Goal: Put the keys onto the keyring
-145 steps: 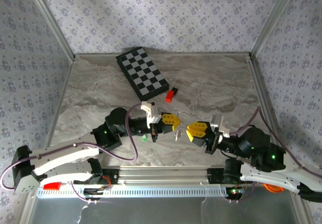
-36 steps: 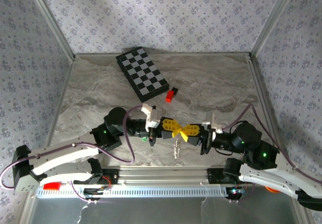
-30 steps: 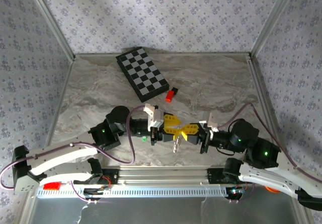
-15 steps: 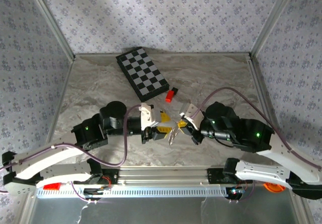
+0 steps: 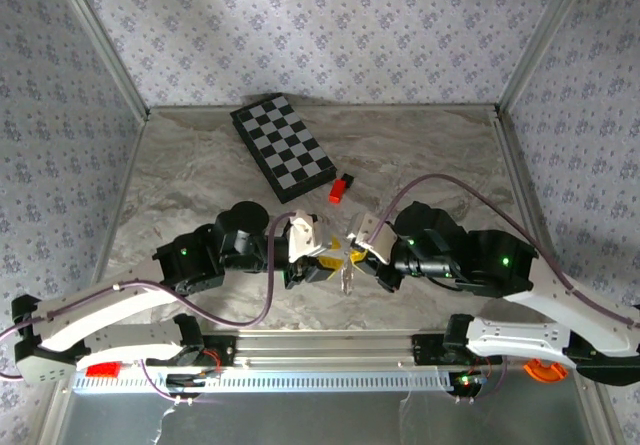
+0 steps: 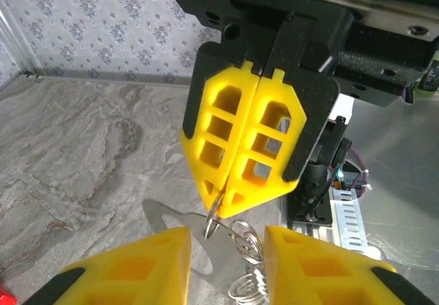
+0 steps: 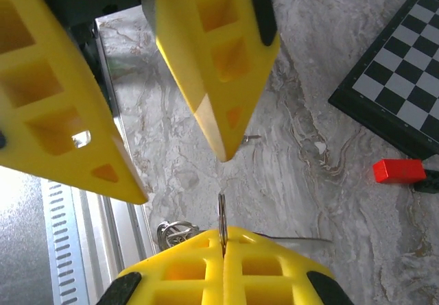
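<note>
- While the right gripper (image 6: pixel 218 205) stays clamped shut on one thin loop of the keyring (image 7: pixel 221 224), that loop stands on edge straight out from its tips. The other coils dangle just beneath, above the table (image 5: pixel 180 175).
- The left gripper (image 7: pixel 180 178) faces it tip to tip, very near. Its jaws stand apart, one finger on either side of the loop's line, and I see them touching nothing.
- The loop's long axis runs from one gripper towards the other, so the coming move likely turns on the left fingers lining up with that edge.
- Where the keys lie I cannot tell; a flat grey shape under the ring may be a blade or a shadow.
- A few seconds earlier the grippers were already close together and the keyring was held up between them. Now it is still lifted and the tips meet. The checkerboard (image 5: pixel 283 141) and red block (image 5: pixel 338 190) have not moved.
</note>
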Controlling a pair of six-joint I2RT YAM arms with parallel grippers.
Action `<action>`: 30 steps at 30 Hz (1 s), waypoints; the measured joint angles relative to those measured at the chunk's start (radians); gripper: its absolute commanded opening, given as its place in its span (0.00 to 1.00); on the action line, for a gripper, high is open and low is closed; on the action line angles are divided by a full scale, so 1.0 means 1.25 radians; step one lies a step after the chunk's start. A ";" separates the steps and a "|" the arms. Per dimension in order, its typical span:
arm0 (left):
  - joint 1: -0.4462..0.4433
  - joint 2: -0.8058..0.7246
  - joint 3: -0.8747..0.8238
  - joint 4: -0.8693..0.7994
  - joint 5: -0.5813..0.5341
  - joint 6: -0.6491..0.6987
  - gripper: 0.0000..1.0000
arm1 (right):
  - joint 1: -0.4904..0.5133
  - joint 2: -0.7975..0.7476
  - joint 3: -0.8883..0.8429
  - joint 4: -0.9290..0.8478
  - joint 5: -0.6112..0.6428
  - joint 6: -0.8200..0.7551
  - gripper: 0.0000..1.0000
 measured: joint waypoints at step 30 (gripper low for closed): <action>0.000 0.027 -0.036 0.098 0.060 -0.010 0.00 | 0.013 -0.081 -0.024 0.063 -0.028 0.006 0.56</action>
